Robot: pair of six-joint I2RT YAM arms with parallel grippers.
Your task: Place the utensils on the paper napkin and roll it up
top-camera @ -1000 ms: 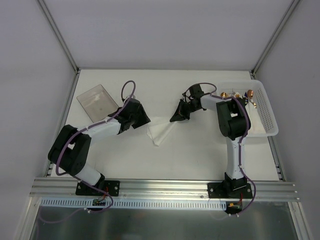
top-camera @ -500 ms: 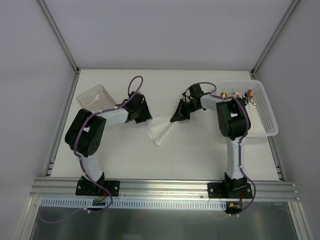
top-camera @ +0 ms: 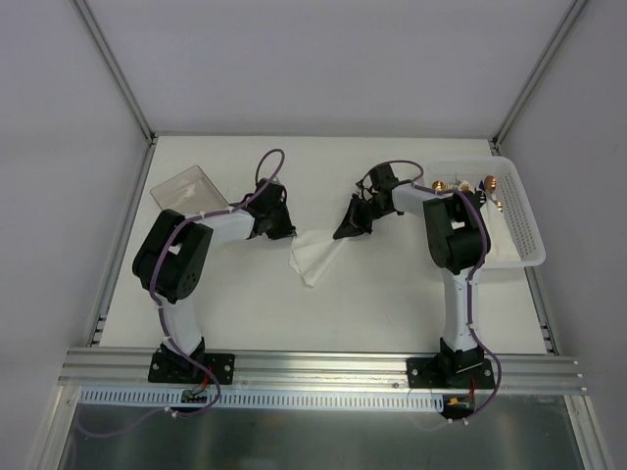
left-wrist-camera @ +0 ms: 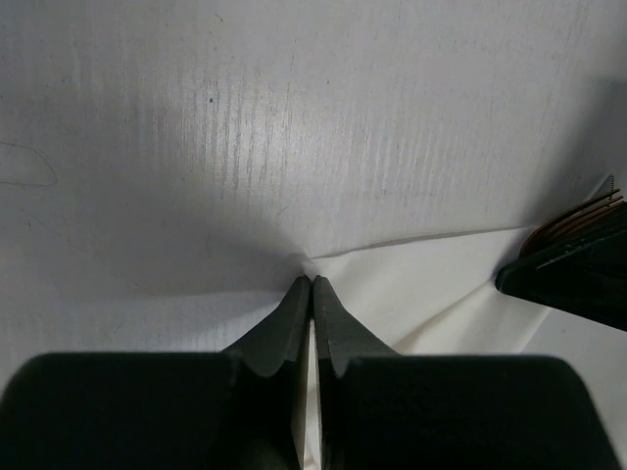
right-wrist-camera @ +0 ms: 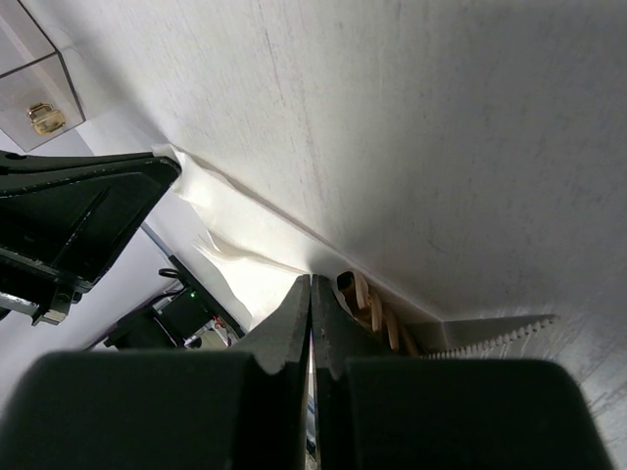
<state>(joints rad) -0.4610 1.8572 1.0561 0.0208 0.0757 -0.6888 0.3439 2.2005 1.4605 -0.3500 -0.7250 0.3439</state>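
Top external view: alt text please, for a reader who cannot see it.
Two robot arms reach over a white table, the left gripper and right gripper each at an upper corner of a crumpled white paper napkin stretched between them. A clear box lies back left; a white basket sits at the right edge.

White table [top-camera: 392,304], grey walls [top-camera: 323,59], aluminium frame rails [top-camera: 323,367].

**Bright overhead, murky at the wrists**

The top external view is evenly lit from above and sharp, with faint shadows on the table [top-camera: 392,294]. In the left wrist view a grey shadow pools ahead of the left gripper [left-wrist-camera: 312,286], whose body is black blur; the paper napkin [left-wrist-camera: 411,284] shows brightest. The right wrist view is dim, the right gripper [right-wrist-camera: 311,286] soft-edged.
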